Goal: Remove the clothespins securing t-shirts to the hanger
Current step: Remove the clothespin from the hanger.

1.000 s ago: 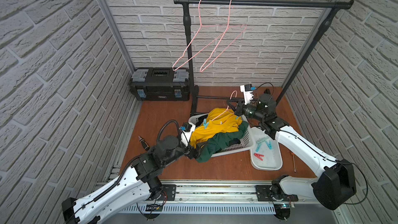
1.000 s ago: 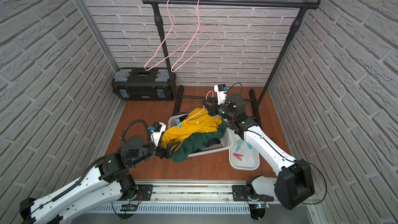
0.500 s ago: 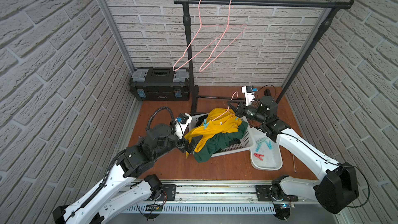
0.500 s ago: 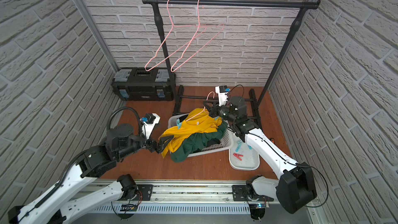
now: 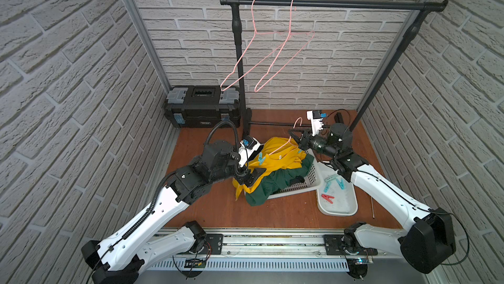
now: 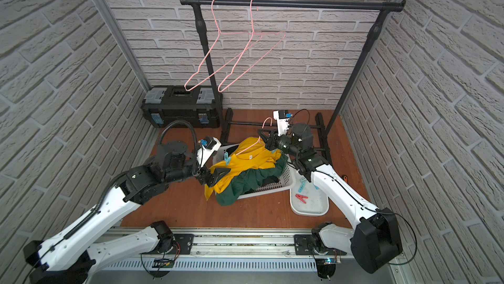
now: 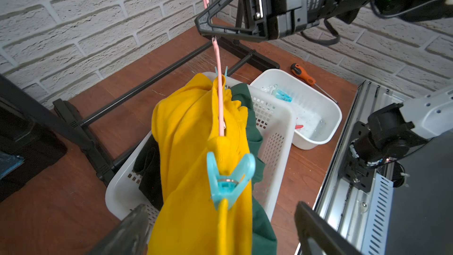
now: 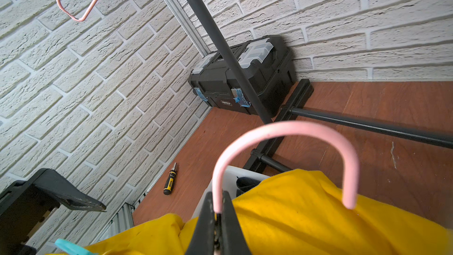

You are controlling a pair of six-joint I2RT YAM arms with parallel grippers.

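Observation:
A yellow t-shirt (image 5: 278, 154) hangs on a pink hanger (image 5: 283, 147) over a green t-shirt (image 5: 275, 184) and a black t-shirt (image 7: 147, 165) in the basket. My right gripper (image 8: 217, 199) is shut on the hanger's neck (image 8: 218, 192) just below its hook and holds it up. A teal clothespin (image 7: 229, 177) pins the near shoulder, and a second one (image 7: 221, 71) shows at the far shoulder. My left gripper (image 7: 220, 206) is open, its fingers on either side of the yellow cloth just short of the near clothespin (image 5: 261, 158).
The white basket (image 5: 300, 187) sits mid-floor, with a white tray (image 5: 341, 206) beside it holding teal clothespins (image 5: 334, 183) and a red one (image 5: 328, 198). A black rack (image 5: 327, 2) carries two bare pink hangers (image 5: 272, 50). A toolbox (image 5: 201, 105) stands at the back left. An orange screwdriver (image 7: 302, 73) lies by the tray.
My left arm pulled back to the left and rose, then came in again toward the yellow t-shirt's pinned shoulder. The right gripper kept its hold on the hanger.

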